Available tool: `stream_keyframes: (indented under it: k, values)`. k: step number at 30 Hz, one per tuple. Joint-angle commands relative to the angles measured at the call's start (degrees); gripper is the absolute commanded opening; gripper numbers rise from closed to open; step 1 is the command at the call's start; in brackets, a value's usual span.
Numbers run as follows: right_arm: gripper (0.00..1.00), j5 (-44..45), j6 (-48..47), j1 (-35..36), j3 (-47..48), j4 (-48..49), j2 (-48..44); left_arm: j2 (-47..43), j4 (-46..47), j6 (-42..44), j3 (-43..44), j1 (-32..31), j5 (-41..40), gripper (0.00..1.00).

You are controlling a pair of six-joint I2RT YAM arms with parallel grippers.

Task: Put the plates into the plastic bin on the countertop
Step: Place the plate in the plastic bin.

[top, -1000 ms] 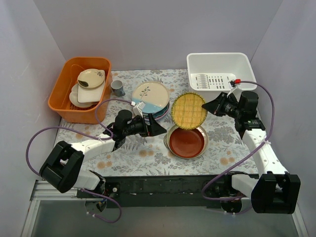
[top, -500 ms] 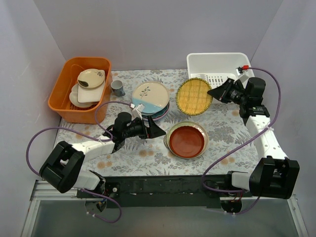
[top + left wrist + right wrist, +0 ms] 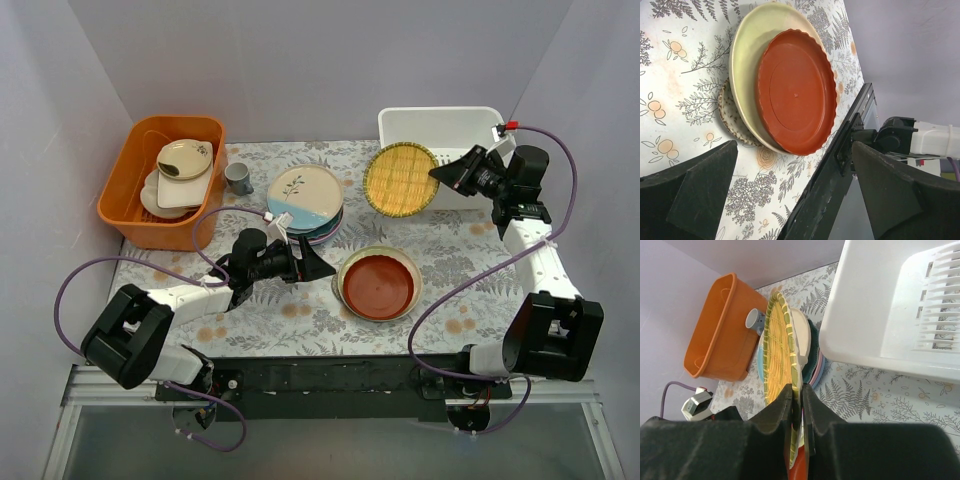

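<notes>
My right gripper (image 3: pixel 440 178) is shut on the rim of the yellow woven-pattern plate (image 3: pixel 402 179), held on edge in the air at the left front corner of the white plastic bin (image 3: pixel 440 124). The right wrist view shows the plate (image 3: pixel 777 350) pinched by my right gripper (image 3: pixel 801 399) beside the bin's wall (image 3: pixel 875 315). A stack of plates (image 3: pixel 306 195) topped by the cream-and-blue sprig plate lies mid-table. A red-brown scalloped plate (image 3: pixel 378 284) lies in a cream dish on the countertop (image 3: pixel 300 310). My left gripper (image 3: pixel 318 265) is open and empty, left of the red-brown plate (image 3: pixel 795 92).
An orange tub (image 3: pixel 140 185) with beige dishes (image 3: pixel 183 172) stands at the back left. A small grey cup (image 3: pixel 238 178) stands beside it. Purple cables loop from both arms. Grey walls close the sides and back.
My right gripper has carried the yellow plate up and back right, from over the red-brown plate to the bin's front left corner. The left arm has not moved.
</notes>
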Motion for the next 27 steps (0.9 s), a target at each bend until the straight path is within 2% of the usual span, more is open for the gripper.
stream_keyframes:
  k: [1,4,13,22,27]
  values:
    - [0.01,-2.1,3.5,-0.7,3.4,6.7,0.2,0.0,-0.9,2.8,1.9,-0.3,0.9,0.98]
    - [0.01,-1.4,3.9,-0.8,4.7,6.7,0.7,0.7,-3.0,3.7,3.4,-0.3,0.8,0.98]
    - [0.01,0.0,5.3,-1.5,9.0,6.6,3.9,0.1,-1.4,2.7,1.3,-0.3,1.8,0.98]
    - [0.01,2.3,6.8,-2.1,9.5,8.0,6.0,0.9,-1.5,3.5,2.6,-0.3,2.6,0.98]
    - [0.01,4.3,9.2,-2.8,7.5,12.4,6.8,0.8,-0.7,2.7,1.7,-0.3,2.9,0.98]
